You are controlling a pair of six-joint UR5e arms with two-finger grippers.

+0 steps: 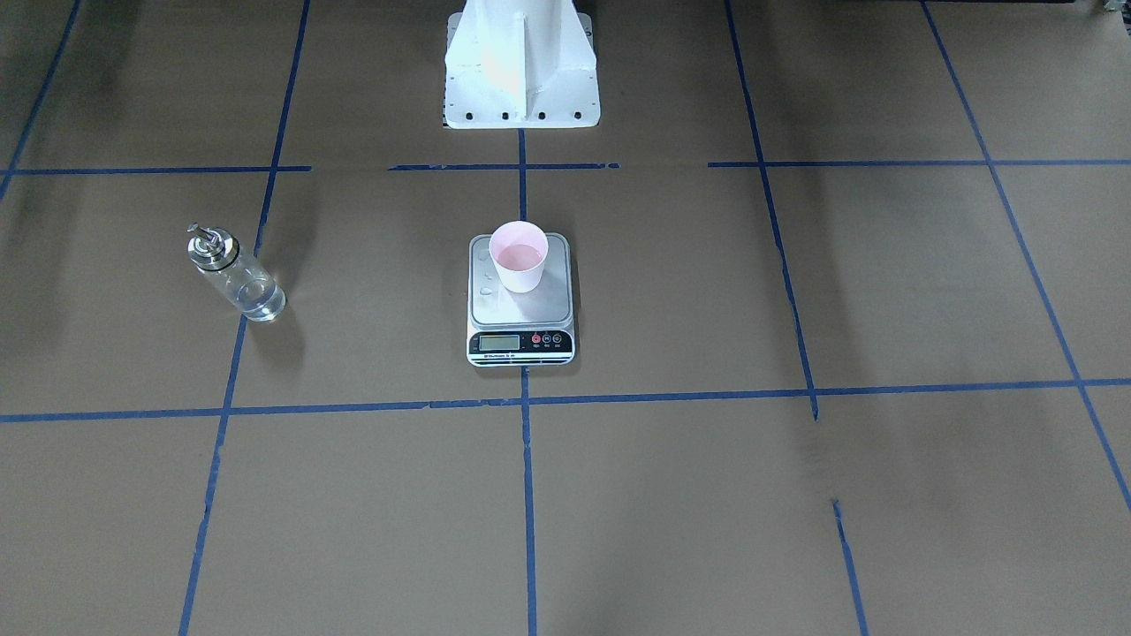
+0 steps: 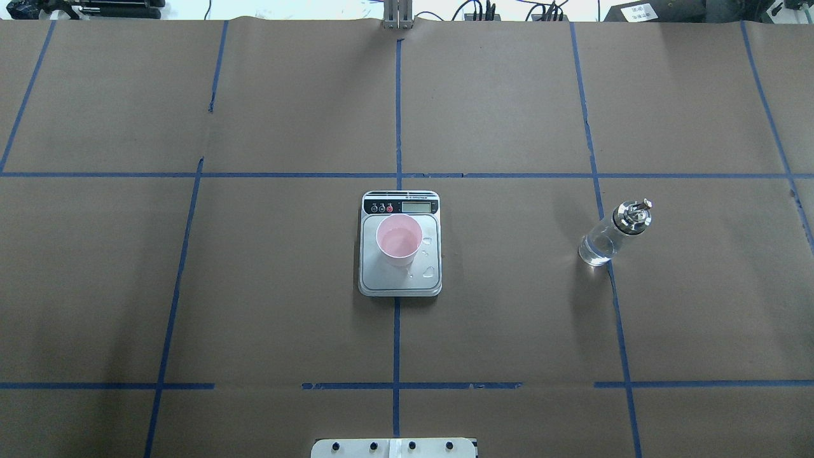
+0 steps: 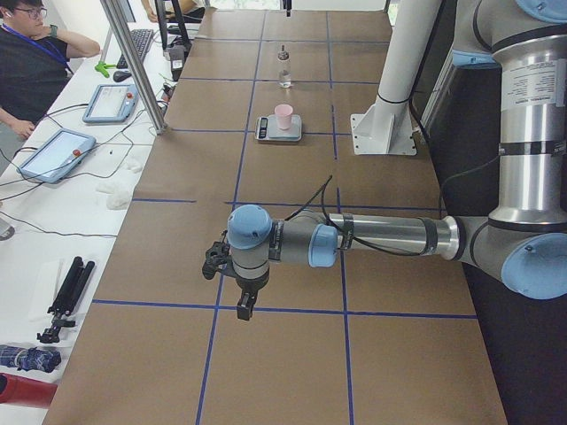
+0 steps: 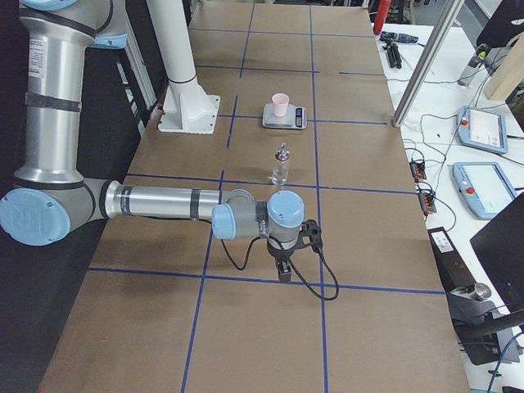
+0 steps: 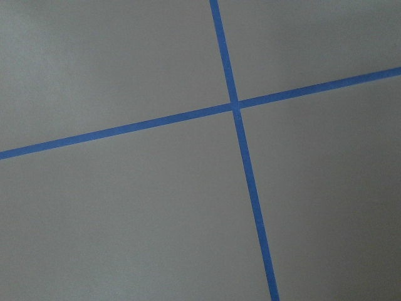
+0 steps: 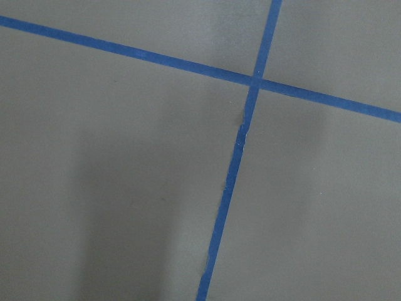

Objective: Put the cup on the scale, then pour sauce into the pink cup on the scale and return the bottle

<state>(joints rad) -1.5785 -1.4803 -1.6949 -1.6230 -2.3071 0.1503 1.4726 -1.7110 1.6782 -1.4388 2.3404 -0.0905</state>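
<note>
The pale pink cup (image 1: pixel 519 256) stands upright on the steel platform of the scale (image 1: pixel 521 311) at the table's middle, with clear sauce (image 2: pixel 399 242) inside and a few drops (image 2: pixel 429 271) beside it. The clear glass bottle (image 2: pixel 613 234) with its metal spout stands upright on the table on my right side, apart from the scale. My left gripper (image 3: pixel 244 310) hangs over the table far from the scale; my right gripper (image 4: pixel 283 273) hangs near the bottle's end (image 4: pixel 281 164). I cannot tell whether either is open or shut. Both wrist views show only brown paper and blue tape.
The white robot pedestal (image 1: pixel 521 71) stands behind the scale. Blue tape lines (image 1: pixel 527 495) grid the brown table cover. A side bench holds tablets (image 3: pixel 53 155) and cables, with a metal post (image 3: pixel 133 62) at the table's edge and a person (image 3: pixel 27 53) seated there.
</note>
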